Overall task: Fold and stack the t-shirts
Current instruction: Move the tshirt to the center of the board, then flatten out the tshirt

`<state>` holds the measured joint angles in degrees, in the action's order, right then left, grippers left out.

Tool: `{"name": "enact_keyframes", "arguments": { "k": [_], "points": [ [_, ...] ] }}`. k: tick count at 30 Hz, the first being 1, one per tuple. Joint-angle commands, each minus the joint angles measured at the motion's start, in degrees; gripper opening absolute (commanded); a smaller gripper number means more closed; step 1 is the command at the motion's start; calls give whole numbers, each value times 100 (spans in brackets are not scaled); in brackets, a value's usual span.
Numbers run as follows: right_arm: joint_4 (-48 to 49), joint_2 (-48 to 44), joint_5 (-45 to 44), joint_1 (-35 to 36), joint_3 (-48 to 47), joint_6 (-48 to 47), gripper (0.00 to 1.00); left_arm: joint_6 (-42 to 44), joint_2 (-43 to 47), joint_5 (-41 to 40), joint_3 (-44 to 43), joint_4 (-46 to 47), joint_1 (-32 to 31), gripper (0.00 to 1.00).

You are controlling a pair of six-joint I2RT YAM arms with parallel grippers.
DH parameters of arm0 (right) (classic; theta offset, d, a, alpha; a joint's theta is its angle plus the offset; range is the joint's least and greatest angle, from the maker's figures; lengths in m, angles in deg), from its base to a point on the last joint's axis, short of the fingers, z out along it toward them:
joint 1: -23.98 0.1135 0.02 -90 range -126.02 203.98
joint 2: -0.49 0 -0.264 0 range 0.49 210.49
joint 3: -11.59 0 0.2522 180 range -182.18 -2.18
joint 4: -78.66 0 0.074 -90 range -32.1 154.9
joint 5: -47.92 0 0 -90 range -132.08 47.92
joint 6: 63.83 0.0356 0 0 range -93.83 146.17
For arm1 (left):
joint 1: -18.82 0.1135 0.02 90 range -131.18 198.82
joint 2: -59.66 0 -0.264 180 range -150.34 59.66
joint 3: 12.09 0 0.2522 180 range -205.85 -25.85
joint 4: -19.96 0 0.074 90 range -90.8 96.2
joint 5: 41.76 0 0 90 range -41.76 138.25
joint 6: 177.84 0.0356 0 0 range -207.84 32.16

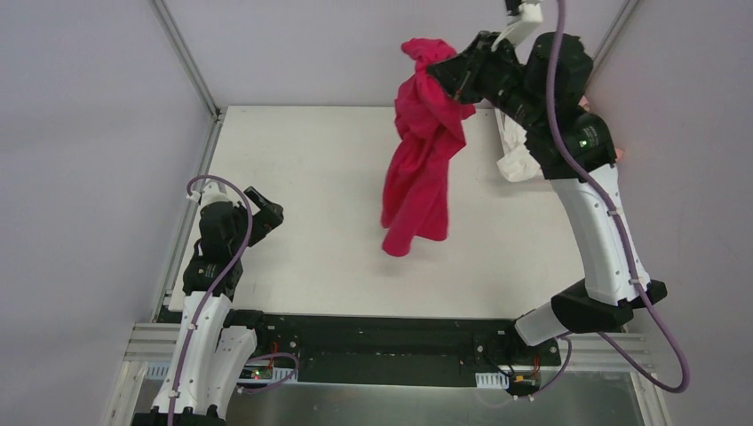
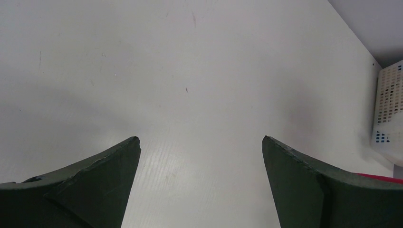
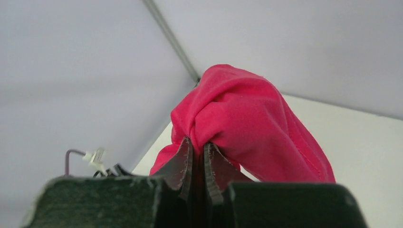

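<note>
- Our right end effector (image 1: 441, 69) is raised above the far-right part of the tabletop (image 1: 311, 177). It is clamped tight on a bunched fold of the magenta-red t-shirt (image 1: 419, 169). In the right wrist view the fingers (image 3: 184, 159) are pressed nearly together with cloth pinched between them.
- The shirt hangs from that grip as a twisted column, running from the far edge towards the middle of the tabletop. We cannot tell whether its lowest fold is touching the surface or just above it.
- Our left end effector (image 1: 266, 213) sits low near the left edge with its fingers spread wide and nothing between them. Its wrist view shows only bare tabletop ahead, with the white plastic basket (image 2: 387, 109) at the right edge.
- A white cloth (image 1: 515, 158), probably another shirt, lies crumpled at the right edge behind the right arm.
- We judge the step in hand to be getting this shirt down and spread flat before any fold.
- To do it well, we should lower it so the hanging end lands first. Then we drag towards the far edge so the cloth unrolls rather than heaps.
- The grip is on a bundle, not a seam. The left end effector should therefore take a shoulder or hem corner, so the two can pull the shirt taut.
- The twist is the main risk, since trapped sleeves would spoil the fold.
</note>
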<state>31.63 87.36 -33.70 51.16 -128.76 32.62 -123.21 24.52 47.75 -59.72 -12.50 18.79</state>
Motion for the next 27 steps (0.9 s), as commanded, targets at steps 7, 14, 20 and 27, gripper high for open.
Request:
{"name": "enact_keyframes", "arguments": {
  "k": [7,14,20,27],
  "points": [
    [1238,-1069,-2014,782,3449,1487,0,35,-44,234,26,139,-32,100],
    [969,-1503,-2536,-511,6324,2181,44,-19,-489,451,-85,158,-32,100],
    [777,-2035,-3330,-712,6834,1809,100,-21,-1457,1335,-283,455,-47,100],
    [1740,-2943,-2525,-716,7880,1322,100,75,-3306,634,-1024,638,-1326,100]
  ]
}}
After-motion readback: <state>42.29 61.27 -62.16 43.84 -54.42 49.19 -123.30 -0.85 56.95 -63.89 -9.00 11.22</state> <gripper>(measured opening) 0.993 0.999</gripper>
